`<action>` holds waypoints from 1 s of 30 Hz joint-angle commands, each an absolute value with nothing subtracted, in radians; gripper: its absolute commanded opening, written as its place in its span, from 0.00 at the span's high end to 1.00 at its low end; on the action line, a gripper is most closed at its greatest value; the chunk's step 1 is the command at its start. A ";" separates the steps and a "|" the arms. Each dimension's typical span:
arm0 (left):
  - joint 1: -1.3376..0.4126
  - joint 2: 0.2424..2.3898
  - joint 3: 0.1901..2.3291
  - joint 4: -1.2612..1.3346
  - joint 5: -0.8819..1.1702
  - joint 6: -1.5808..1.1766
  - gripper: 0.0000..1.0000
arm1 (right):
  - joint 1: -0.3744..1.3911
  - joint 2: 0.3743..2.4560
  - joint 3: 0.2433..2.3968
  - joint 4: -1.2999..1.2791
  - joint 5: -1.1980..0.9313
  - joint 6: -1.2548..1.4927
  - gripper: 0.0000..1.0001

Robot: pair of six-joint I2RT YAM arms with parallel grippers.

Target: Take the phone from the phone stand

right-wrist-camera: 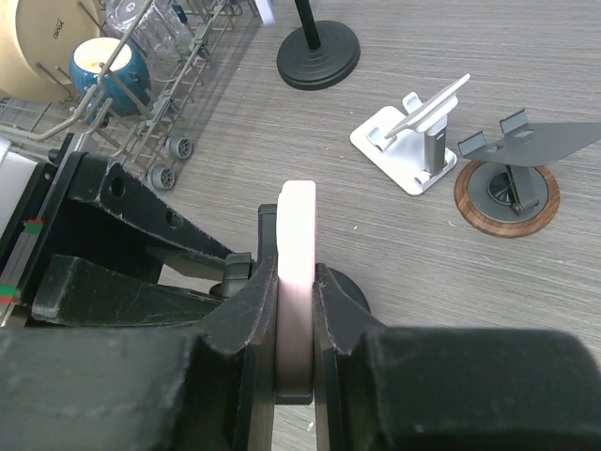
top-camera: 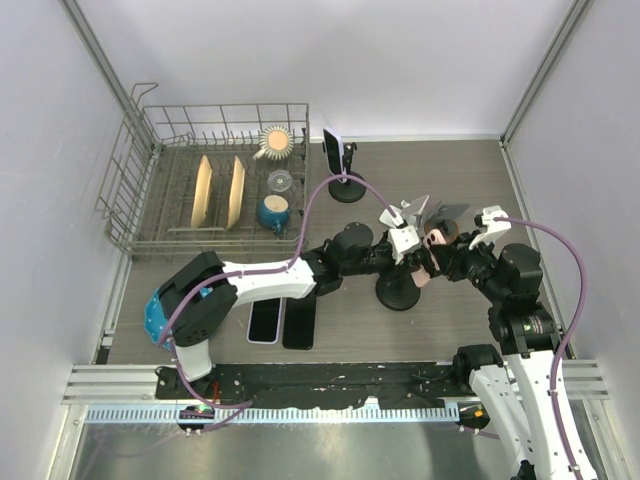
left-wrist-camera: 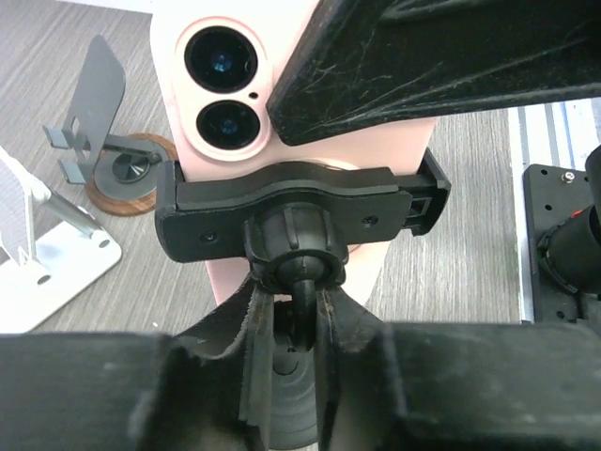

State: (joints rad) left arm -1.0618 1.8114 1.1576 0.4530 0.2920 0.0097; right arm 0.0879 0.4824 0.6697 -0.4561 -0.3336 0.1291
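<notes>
A pink phone with two lenses sits upright in the black clamp of the phone stand, whose round base rests mid-table. My left gripper is closed round the stand's thin neck just under its ball joint. From the other side, my right gripper is shut on the phone, one finger flat on each face; one of those fingers crosses the top of the left wrist view. In the top view both grippers meet over the stand.
A wire dish rack with plates and cups stands at the back left. A black stand is behind, with a white stand and a grey wood-based stand nearby. Two phones lie flat near the front edge.
</notes>
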 commanded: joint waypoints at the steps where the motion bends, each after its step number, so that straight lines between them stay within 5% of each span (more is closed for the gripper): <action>1: -1.066 1.802 1.180 0.526 0.302 0.014 0.93 | 0.106 0.474 0.684 -0.357 -0.393 0.153 0.86; 4: -1.066 1.784 1.143 0.554 0.264 0.005 1.00 | 0.104 0.479 0.692 -0.356 -0.385 0.178 0.57; 7: -1.066 1.760 1.083 0.620 0.200 -0.076 1.00 | 0.104 0.486 0.695 -0.342 -0.377 0.222 0.39; 13: -1.066 1.717 1.002 0.663 0.080 -0.161 1.00 | 0.106 0.480 0.634 -0.186 -0.393 0.316 0.19; 30: -1.066 1.687 0.957 0.658 0.008 -0.241 1.00 | 0.234 0.647 0.571 0.087 -0.304 0.268 0.30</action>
State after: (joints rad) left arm -1.0672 1.7245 0.9676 0.6395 0.0429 -0.1852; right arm 0.1635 0.6178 0.5720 -0.0128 -0.3630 0.3023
